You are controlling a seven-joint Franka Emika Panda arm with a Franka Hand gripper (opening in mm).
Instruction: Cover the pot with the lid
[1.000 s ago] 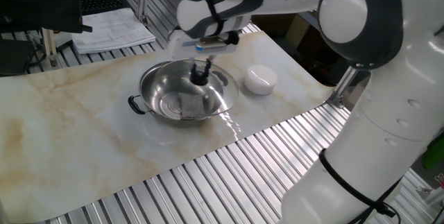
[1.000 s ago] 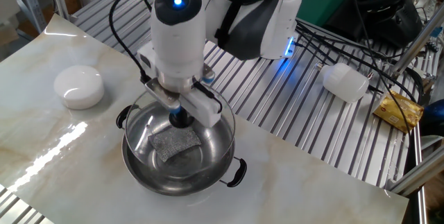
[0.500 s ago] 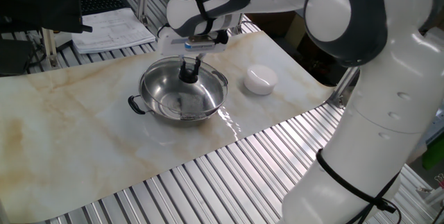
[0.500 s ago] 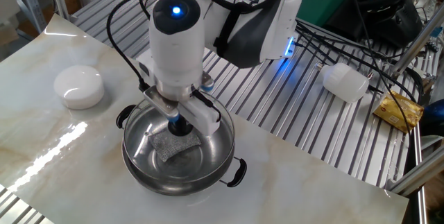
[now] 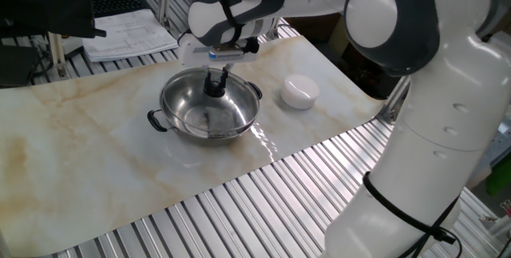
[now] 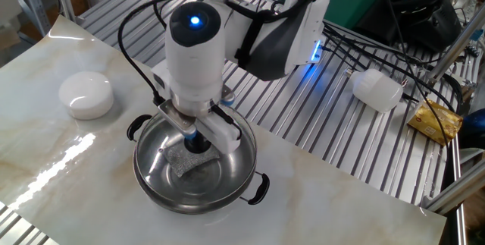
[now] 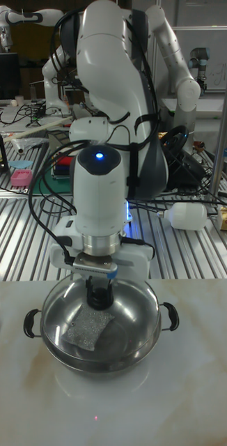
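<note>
Here the steel pot [image 5: 211, 112] sits on the marble-patterned worktop [image 5: 72, 162], toward its far edge as one fixed camera sees it, with its two black side handles pointing along the worktop. The gripper [image 6: 198, 140] hangs straight down over the pot, its fingers pinched on the black knob [image 7: 98, 297] of the glass lid [image 6: 227, 127]. The lid is so clear that I can only pick out its thin rim, lying roughly level with the pot's rim and about centred; I cannot tell whether the two rims touch. Through the glass a grey scouring pad [image 6: 187, 158] lies flat on the pot's bottom. A small white dome [image 5: 299, 92] rests on the worktop near the pot, clear of it, beside the edge where the slatted metal table [image 5: 263, 202] shows.
</note>
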